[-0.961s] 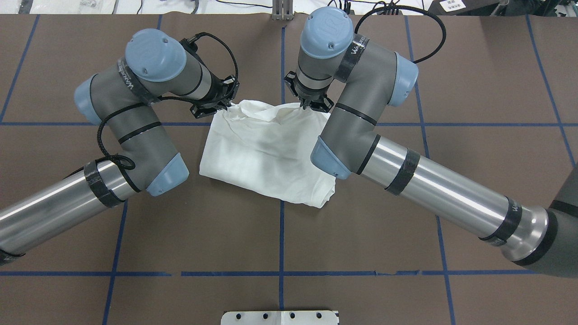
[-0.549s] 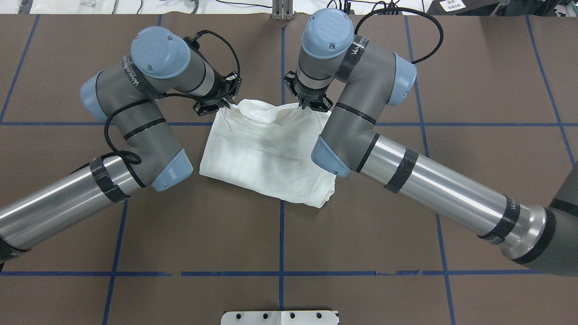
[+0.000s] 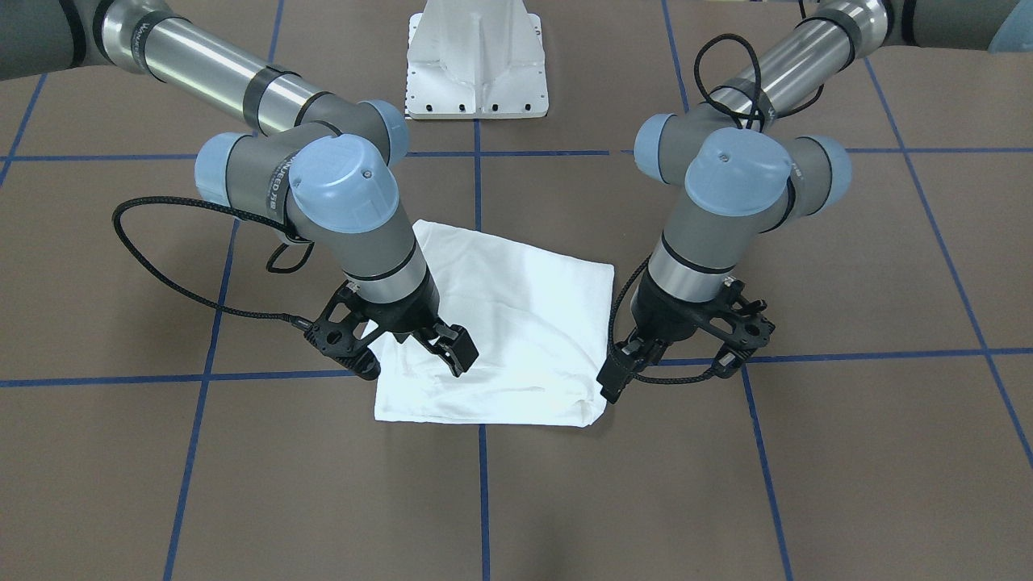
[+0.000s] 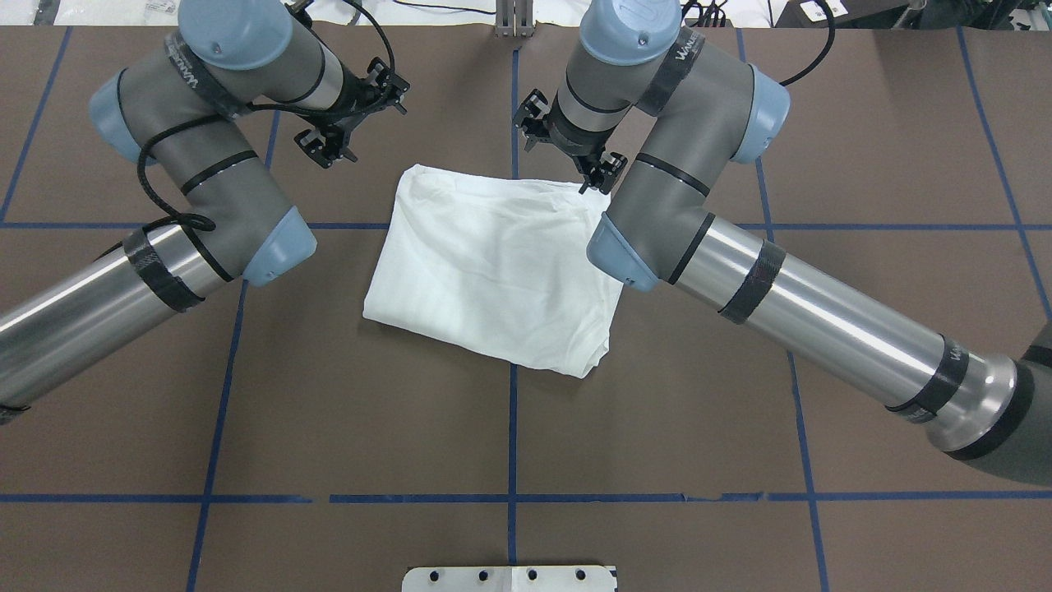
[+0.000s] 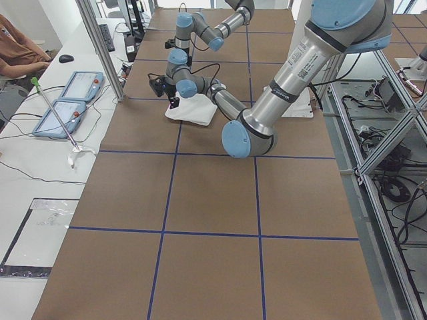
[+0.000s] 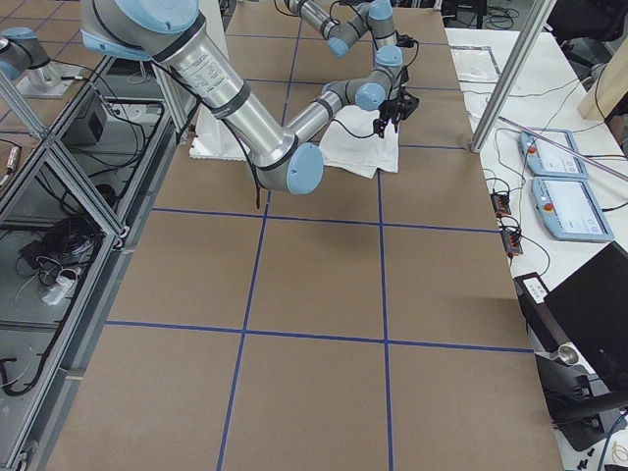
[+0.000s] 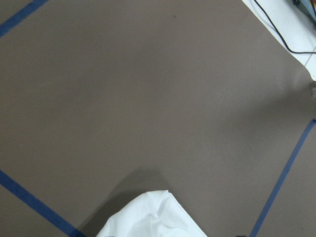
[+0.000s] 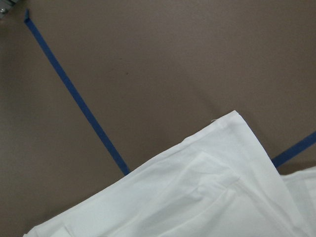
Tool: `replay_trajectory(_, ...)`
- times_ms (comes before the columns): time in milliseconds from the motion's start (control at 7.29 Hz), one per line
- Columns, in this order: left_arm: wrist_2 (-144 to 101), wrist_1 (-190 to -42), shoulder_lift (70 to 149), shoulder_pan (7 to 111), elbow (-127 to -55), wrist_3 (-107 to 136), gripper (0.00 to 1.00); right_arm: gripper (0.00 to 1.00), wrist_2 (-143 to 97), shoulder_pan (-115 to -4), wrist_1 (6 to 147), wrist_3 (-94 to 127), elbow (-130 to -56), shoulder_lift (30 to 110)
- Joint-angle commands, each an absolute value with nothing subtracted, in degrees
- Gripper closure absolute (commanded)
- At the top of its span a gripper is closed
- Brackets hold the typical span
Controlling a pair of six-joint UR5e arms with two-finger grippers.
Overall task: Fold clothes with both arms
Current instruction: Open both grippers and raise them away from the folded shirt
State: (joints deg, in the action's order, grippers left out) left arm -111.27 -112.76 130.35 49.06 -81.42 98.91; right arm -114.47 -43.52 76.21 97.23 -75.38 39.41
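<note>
Surface (image 4: 329, 395): brown with blue tape lines; it carried your shirt near the middle, astride the centre line.
Shirt (image 4: 493, 263): it lay as a folded, slightly skewed rectangle, with nothing gripping it.
Right hand (image 3: 410, 361): it was spread wide and empty, raised over the shirt's far corner.
Left hand (image 3: 676, 373): it was also spread wide and empty, just beside the other far corner, off the cloth.
Risk: if you had lowered the right hand to the cloth and swung it sideways, I judged a finger could have snagged the loose top layer and dragged your fold open.
</note>
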Motion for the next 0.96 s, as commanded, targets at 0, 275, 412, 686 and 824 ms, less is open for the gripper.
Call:
replay_trajectory(0, -114.08, -112.59, 121.52, 53.42, -89.85, 81.41, 0.00, 0.00, -116.35, -48.13, 75.94, 85.32, -78.64, 43.21)
replay_trajectory(275, -117.83, -112.59, 114.03, 60.34, -95.00, 61.62, 0.00, 0.00, -124.14, -60.66, 76.02, 60.78, -84.44, 55.83)
replay_trajectory(412, -121.86, -112.50, 110.69, 65.78, -95.62, 50.65, 0.00, 0.00, -128.63, -68.39, 77.59, 46.29, -84.98, 61.29)
replay_trajectory(686, -123.84, -112.50, 102.00, 74.23, -97.20, 30.68, 0.00, 0.00, -129.38, -79.05, 85.04, 16.14, -84.99, 69.05)
replay_trajectory(824, -123.84, -112.50, 98.39, 77.31, -97.21, 21.71, 0.00, 0.00, -129.29, -83.54, 90.12, 3.73, -85.08, 71.00)
